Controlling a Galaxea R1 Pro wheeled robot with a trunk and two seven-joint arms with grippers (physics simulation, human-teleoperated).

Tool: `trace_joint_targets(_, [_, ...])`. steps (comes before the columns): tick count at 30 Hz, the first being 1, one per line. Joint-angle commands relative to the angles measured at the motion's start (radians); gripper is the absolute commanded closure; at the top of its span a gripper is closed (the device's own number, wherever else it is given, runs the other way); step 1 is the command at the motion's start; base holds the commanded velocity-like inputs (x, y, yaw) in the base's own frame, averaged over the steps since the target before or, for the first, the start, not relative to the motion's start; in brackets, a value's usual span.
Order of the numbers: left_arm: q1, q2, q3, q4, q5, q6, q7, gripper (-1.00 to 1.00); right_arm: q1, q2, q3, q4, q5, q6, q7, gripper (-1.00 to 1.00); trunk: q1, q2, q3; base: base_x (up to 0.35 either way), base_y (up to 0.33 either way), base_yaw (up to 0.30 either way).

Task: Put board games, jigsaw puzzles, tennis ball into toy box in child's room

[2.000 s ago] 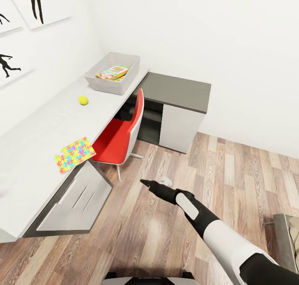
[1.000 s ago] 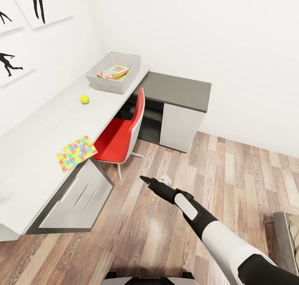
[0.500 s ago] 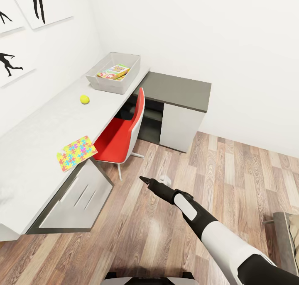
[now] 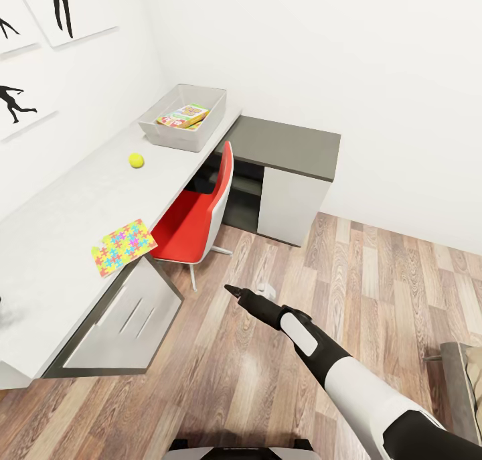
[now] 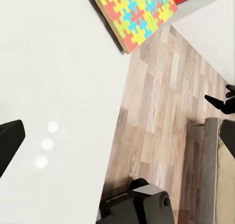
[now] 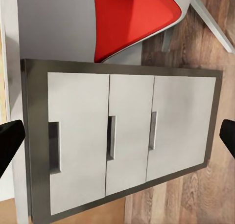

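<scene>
Red chair (image 4: pixel 197 215) tucked under desk; silhouette pictures (image 4: pixel 40 5) on wall; wood floor (image 4: pixel 375 279).

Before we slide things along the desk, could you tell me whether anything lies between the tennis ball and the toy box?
Nothing visible does. In the head view the tennis ball sits on bare table top, and the stretch up to the toy box holds nothing.

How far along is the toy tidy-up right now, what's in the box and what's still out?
Done: the light-grey toy box on the long white-topped desk already holds printed board games; how many is unclear. In hand: nothing; the right gripper hangs over the floor, and both wrist views show wide-apart fingertips with nothing between. Left: the yellow-green tennis ball and the multicoloured jigsaw puzzle lie out on the desk.
</scene>
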Motion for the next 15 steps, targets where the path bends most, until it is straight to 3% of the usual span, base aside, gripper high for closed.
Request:
trace_joint_targets(1, [-0.001,0.000,0.000,0.000,0.001,0.011,-0.004,-1.00,-0.001,0.000,0.002,0.000,-0.008,0.003,0.001,-1.00,0.000,-0.001,-0.001,0.000,0.000,0.000])
trace_joint_targets(5, [-0.001,-0.006,0.000,0.000,0.005,0.012,-0.004,-1.00,-0.001,0.000,0.003,0.000,-0.008,0.003,0.001,-1.00,0.000,-0.001,-0.001,0.000,0.042,0.000])
trace_joint_targets(10, [-0.001,-0.027,0.000,0.000,0.008,0.013,-0.004,-1.00,-0.001,0.001,0.003,0.000,-0.006,0.003,0.001,-1.00,0.000,-0.001,-0.001,0.000,0.185,0.000])
trace_joint_targets(15, [-0.001,-0.086,0.011,-0.025,0.030,0.043,-0.004,-1.00,-0.001,-0.004,0.003,0.000,-0.005,0.003,0.001,-1.00,0.000,-0.001,-0.001,0.000,0.068,0.000])
